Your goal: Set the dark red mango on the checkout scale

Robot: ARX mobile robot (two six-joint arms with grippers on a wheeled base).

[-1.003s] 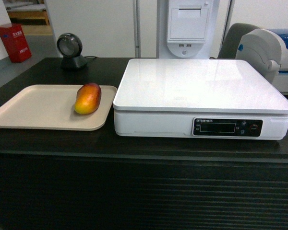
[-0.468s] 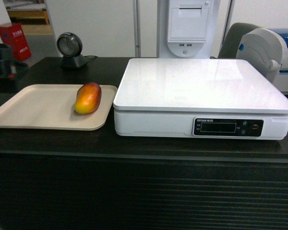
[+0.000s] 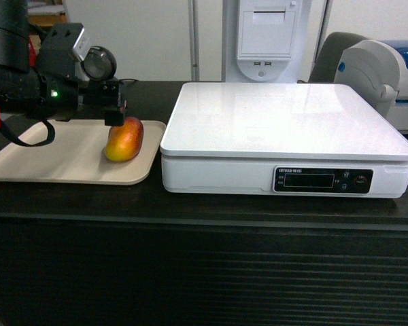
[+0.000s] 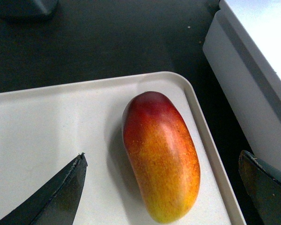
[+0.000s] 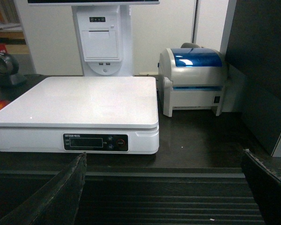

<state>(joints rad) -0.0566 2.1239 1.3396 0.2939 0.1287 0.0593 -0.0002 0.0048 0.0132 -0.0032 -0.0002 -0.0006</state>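
red-orange mango (image 4: 161, 157) — yellow tip, beige tray (image 4: 47, 136), white scale (image 3: 285, 136)

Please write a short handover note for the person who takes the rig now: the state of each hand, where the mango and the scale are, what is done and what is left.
Left hand: open, over the beige tray, moving in towards the dark red mango, not gripping it.
Right hand: open, empty, low in front of the checkout, facing the scale.
Mango: lying on its side on the tray, near the edge next to the scale.
Scale: on the checkout, right of the tray, nothing on top.
Done: left hand brought near the mango.
Left: close on the mango, lift it, carry it right, set it on the scale.
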